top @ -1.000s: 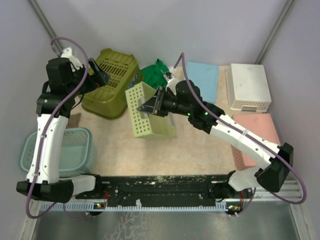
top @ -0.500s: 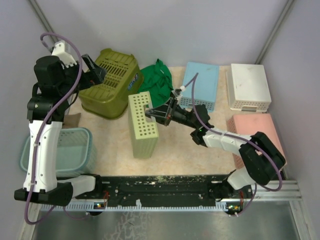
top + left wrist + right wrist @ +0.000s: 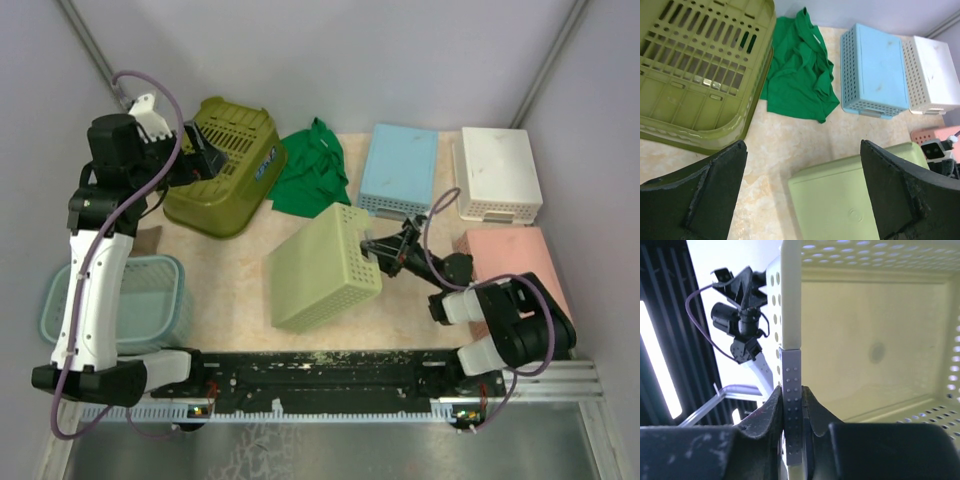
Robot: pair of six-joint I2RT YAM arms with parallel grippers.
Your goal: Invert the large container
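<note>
Now the right claw is pinching the rim wall of the large container. The container is lying tipped just left of it, its mouth facing the claw and its lower edge resting on the surface, which is showing bare beyond. The left claw is hanging spread wide over an olive basket.

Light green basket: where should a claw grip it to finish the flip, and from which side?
Grip the light green basket by its thin holed wall at the rim, from the open mouth facing right. The right claw is shut there, one finger inside, one outside. The broad flat bottom offers nothing to pinch.
</note>
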